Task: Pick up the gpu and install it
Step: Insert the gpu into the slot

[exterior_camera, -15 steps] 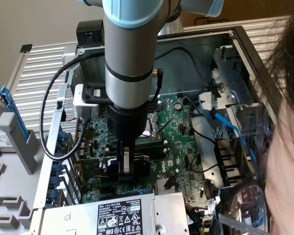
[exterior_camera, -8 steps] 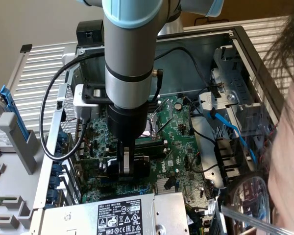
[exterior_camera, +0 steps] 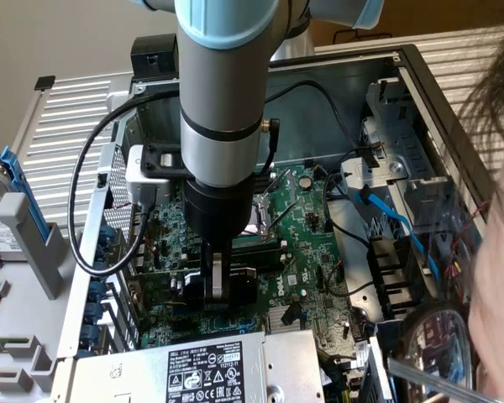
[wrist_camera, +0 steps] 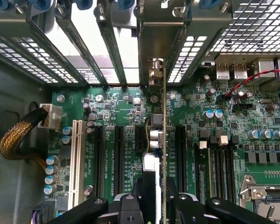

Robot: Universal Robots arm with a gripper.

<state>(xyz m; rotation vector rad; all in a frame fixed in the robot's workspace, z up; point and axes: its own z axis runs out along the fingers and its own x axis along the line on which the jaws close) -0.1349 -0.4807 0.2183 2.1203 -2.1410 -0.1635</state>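
Note:
The gpu (wrist_camera: 164, 140) appears edge-on in the wrist view as a thin green board with silver parts on one side. It stands upright over the large green motherboard (wrist_camera: 121, 107), between the black expansion slots (wrist_camera: 117, 158). Its metal end reaches the rear slot openings (wrist_camera: 154, 70) of the case. My gripper (wrist_camera: 156, 207) is shut on the card, one black finger on each side. In the exterior view the gripper (exterior_camera: 215, 285) reaches down into the open computer case with the card's black cooler block (exterior_camera: 245, 287) beside its fingers. Whether the card's edge sits in a slot is hidden.
A power supply (exterior_camera: 202, 369) with a white label lies at the case's near edge. Blue cables (exterior_camera: 395, 218) and drive cages fill the exterior view's right, where a person's head (exterior_camera: 497, 252) leans in. A braided cable (wrist_camera: 14, 137) and the CPU socket (wrist_camera: 266, 191) flank the slots.

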